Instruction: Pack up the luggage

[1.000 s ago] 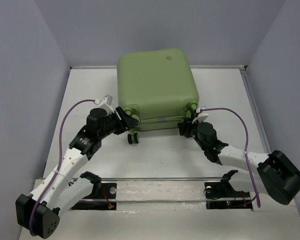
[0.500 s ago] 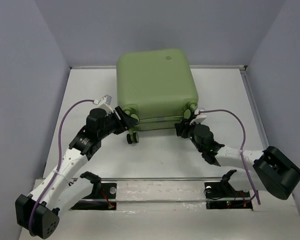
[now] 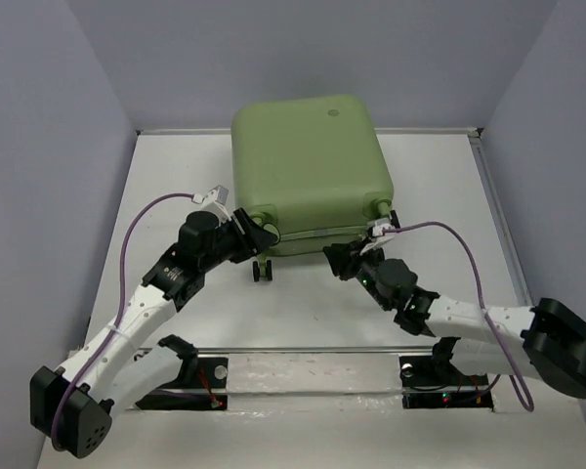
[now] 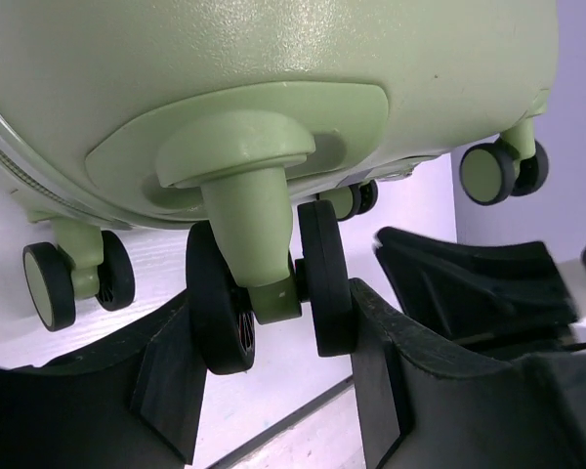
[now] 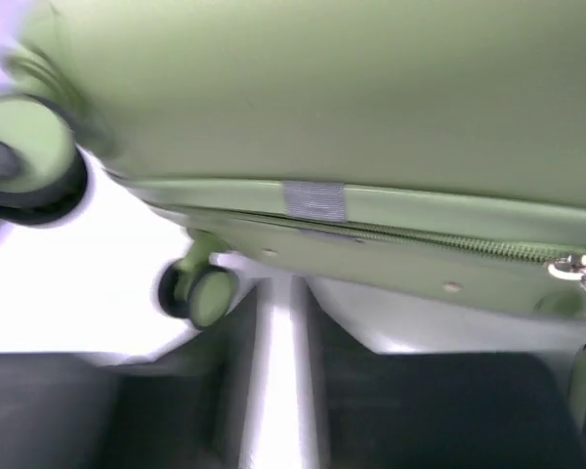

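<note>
The luggage [image 3: 308, 166], a closed light-green hard-shell suitcase with a small round emblem [image 3: 331, 113], lies flat at the back middle of the table. My left gripper [image 3: 257, 233] is at its near-left corner. In the left wrist view its fingers [image 4: 166, 381] clamp a black-and-green double caster wheel [image 4: 269, 293] from both sides. My right gripper [image 3: 340, 259] sits low in front of the suitcase's near edge, right of centre, empty, with only a thin slit between the fingers [image 5: 420, 410]. The blurred right wrist view shows the zipper [image 5: 449, 244] and a caster [image 5: 200, 293].
The white table [image 3: 303, 313] is boxed in by grey walls at the left, back and right. A metal rail [image 3: 313, 349] runs along the near edge. A strip [image 3: 490, 195] lines the right edge. My right arm's black wrist [image 4: 479, 283] shows beyond the left gripper.
My right gripper has swung left along the suitcase's near edge, away from the near-right wheel. The suitcase has shifted slightly right. My left gripper stays on the near-left caster.
</note>
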